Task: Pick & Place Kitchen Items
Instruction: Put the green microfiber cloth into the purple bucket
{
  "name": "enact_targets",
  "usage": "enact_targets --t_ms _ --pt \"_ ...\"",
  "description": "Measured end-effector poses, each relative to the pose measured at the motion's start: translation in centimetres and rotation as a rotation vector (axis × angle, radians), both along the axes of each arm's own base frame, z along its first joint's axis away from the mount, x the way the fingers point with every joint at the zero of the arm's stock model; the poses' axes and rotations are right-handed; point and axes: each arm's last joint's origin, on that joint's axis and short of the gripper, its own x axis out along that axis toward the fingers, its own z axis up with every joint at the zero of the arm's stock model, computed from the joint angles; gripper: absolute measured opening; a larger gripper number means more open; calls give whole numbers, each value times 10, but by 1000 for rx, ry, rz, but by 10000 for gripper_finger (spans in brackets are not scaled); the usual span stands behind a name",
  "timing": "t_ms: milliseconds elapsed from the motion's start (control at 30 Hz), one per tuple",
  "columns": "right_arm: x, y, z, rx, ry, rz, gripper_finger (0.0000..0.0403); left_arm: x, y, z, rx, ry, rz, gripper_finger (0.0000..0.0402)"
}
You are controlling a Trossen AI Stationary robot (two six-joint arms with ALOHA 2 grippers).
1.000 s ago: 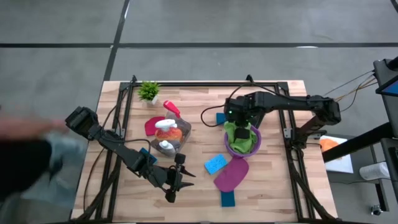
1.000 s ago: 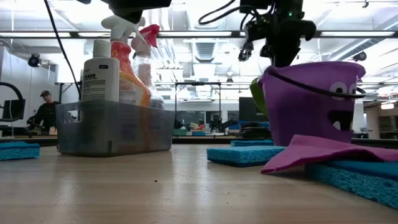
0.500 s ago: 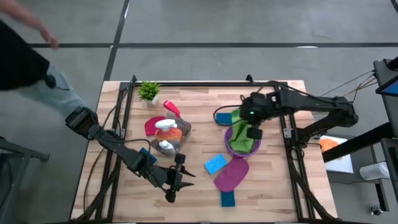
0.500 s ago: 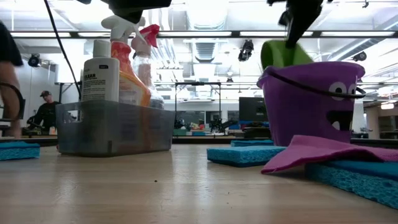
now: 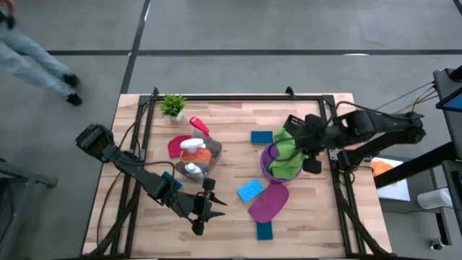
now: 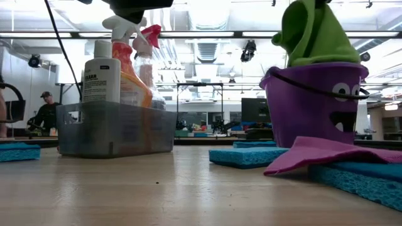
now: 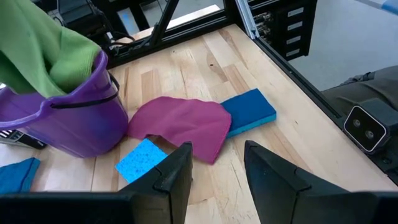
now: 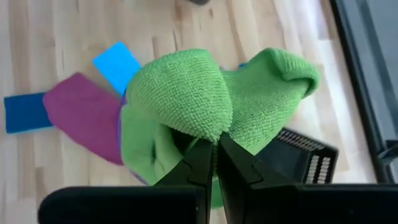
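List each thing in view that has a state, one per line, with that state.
green cloth: pinched by the right gripper, lifted partly out of the bucket.
purple bucket: upright, holds the cloth's lower end.
magenta cloth: flat on the table, over a blue sponge.
grey bin: upright, bottles inside.
right gripper: shut on the cloth.
left gripper: open, empty.

overhead looks straight down, low view level along tabletop, both share purple bucket [image 5: 268,167]
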Motion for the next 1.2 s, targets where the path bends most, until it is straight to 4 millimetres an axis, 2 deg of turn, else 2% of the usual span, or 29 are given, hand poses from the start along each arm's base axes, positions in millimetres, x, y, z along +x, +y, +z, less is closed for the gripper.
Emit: enact_targets --t_ms 200,467,767,967,1200 --pt "17 11 -27 11 134 21 18 0 0 0 0 0 0 148" --pt "47 18 -88 9 291 100 18 0 0 0 0 0 0 148" --pt "62 12 -141 44 365 148 18 0 0 0 0 0 0 148" --pt "63 7 -154 42 410 140 18 0 0 0 0 0 0 147" --pt "66 6 -148 35 354 118 18 0 0 0 0 0 0 147"
